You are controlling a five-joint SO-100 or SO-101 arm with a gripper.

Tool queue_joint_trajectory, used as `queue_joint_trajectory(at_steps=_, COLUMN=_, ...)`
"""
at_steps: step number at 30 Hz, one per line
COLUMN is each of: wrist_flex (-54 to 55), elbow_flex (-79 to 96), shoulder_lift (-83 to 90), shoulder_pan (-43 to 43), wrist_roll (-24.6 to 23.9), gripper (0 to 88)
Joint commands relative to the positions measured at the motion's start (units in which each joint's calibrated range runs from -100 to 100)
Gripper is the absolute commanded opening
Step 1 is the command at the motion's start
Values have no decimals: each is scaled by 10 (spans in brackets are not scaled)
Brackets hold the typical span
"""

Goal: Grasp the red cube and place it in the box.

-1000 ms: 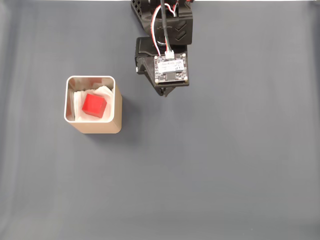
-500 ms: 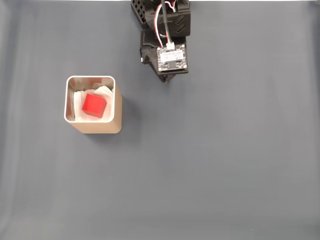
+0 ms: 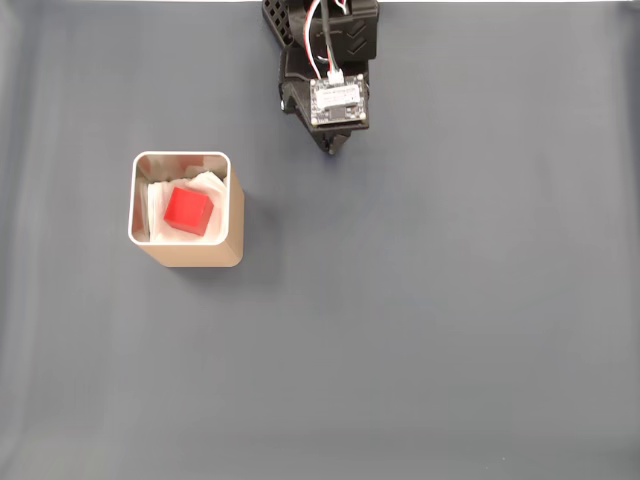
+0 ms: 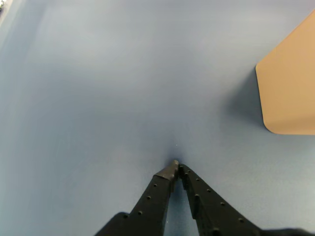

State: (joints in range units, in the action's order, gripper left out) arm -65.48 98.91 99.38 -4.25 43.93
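Placement looks done: small bright red cube (image 3: 188, 211) sits on white paper inside the tan square box (image 3: 191, 252) at nine o'clock on the grey worktop (image 3: 430, 330). Black gripper (image 4: 176, 168), at twelve o'clock, has tips together, holding nothing, well apart from the box.

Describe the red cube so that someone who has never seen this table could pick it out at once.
In the fixed view, start from the grey table and find the tan box with the pale metallic rim, on the left. Look inside: the red cube sits on crumpled white paper. It is the one bright red thing here, much smaller than the box.
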Motion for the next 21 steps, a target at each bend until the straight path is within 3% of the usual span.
queue_joint_trajectory(at_steps=1, wrist_flex=-19, elbow_flex=9, shoulder_lift=6, shoulder_pan=1, wrist_roll=-9, gripper=2)
queue_joint_trajectory(at_steps=15, wrist_flex=-96, elbow_flex=9, shoulder_lift=6, shoulder_pan=0, wrist_roll=-25, gripper=2)
queue_joint_trajectory(at_steps=21, wrist_flex=-98, elbow_flex=9, shoulder_lift=6, shoulder_pan=1, wrist_roll=-7, gripper=9)
